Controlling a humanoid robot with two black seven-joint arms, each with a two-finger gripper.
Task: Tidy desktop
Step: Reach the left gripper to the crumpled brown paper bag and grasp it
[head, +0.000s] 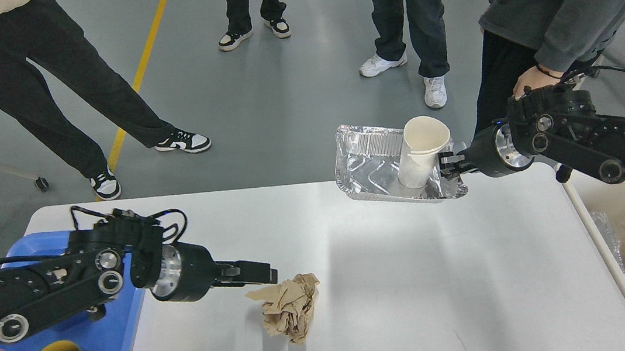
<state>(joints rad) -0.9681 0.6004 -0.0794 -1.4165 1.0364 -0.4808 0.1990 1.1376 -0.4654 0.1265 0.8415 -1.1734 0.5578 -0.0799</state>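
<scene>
You are clearing trash: right gripper (445, 165) is pinching the foil tray (370, 169); left gripper (262, 274), open, is reaching toward the crumpled paper (289, 307). Next, lower and grab.

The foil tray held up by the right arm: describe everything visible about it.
The foil tray is a shallow, rectangular container of crinkled, shiny aluminium with a rolled rim and ribbed walls. It is lifted off the desktop near its far edge, tilted so its open inside faces the camera. A white paper cup stands in it at the right end, leaning slightly. The right gripper pinches the tray's right rim beside the cup, jaws closed on it. Its underside is hidden.
</scene>
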